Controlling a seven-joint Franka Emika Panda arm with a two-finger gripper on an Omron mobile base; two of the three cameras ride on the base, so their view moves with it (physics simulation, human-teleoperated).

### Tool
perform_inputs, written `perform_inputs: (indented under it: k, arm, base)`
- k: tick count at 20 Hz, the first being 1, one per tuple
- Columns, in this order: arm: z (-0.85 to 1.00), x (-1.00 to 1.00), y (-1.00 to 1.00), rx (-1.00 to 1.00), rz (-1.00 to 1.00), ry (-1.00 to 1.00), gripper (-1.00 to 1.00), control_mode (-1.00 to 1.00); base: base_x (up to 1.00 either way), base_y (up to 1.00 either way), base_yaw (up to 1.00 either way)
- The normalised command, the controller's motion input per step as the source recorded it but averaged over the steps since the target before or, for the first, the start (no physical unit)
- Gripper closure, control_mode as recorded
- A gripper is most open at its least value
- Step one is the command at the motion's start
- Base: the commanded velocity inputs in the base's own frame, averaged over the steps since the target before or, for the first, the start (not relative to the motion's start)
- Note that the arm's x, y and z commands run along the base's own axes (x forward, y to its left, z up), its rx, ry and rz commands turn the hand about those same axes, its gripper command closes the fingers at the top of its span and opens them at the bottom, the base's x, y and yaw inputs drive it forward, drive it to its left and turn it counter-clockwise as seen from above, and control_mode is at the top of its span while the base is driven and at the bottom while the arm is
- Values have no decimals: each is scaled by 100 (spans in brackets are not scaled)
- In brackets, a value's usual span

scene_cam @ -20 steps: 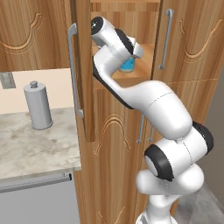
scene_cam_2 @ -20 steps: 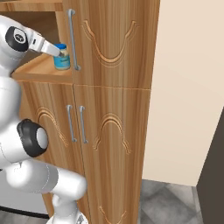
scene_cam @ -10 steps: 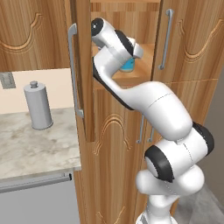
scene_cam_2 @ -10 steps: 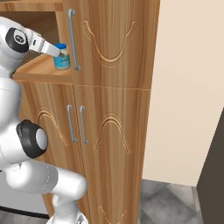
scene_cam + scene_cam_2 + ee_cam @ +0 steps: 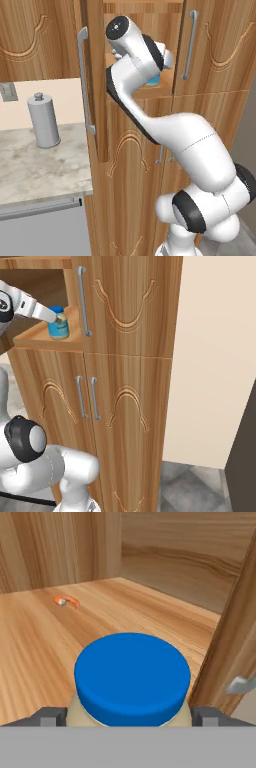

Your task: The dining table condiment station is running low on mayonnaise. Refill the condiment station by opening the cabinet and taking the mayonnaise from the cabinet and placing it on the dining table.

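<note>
Mayonnaise (image 5: 132,679) held upright just above cabinet (image 5: 130,316) shelf, near front edge beside closed right door. Claw (image 5: 131,716) straddling jar, fingertips (image 5: 50,717) flanking pale body just below blue lid; jar already grasped, being drawn out of cabinet.

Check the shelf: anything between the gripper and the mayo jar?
Nothing visible. In the hand view the gripper has one fingertip either side of the mayonnaise jar. The small orange thing lies farther back on the cabinet shelf, clear of the jar.
</note>
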Motion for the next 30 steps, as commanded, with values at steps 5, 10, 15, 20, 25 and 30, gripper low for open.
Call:
perform_inputs:
  k: [5,10,15,20,25,30]
  arm:
    - [0,-100,-64,0,24,-2,100,-100]
    - [0,-100,-80,2,38,-5,100,-100]
    - [0,-100,-48,0,37,-1,100,-100]
    - [-2,-71,-2,0,13,0,100,-100]
    - [0,-10,0,0,1,0,100,-100]
    - [0,0,0,0,0,0,100,-100]
  base:
    - [0,0,0]
    - [0,0,0]
    - [0,0,0]
    - [0,0,0]
    - [0,0,0]
    - [0,0,0]
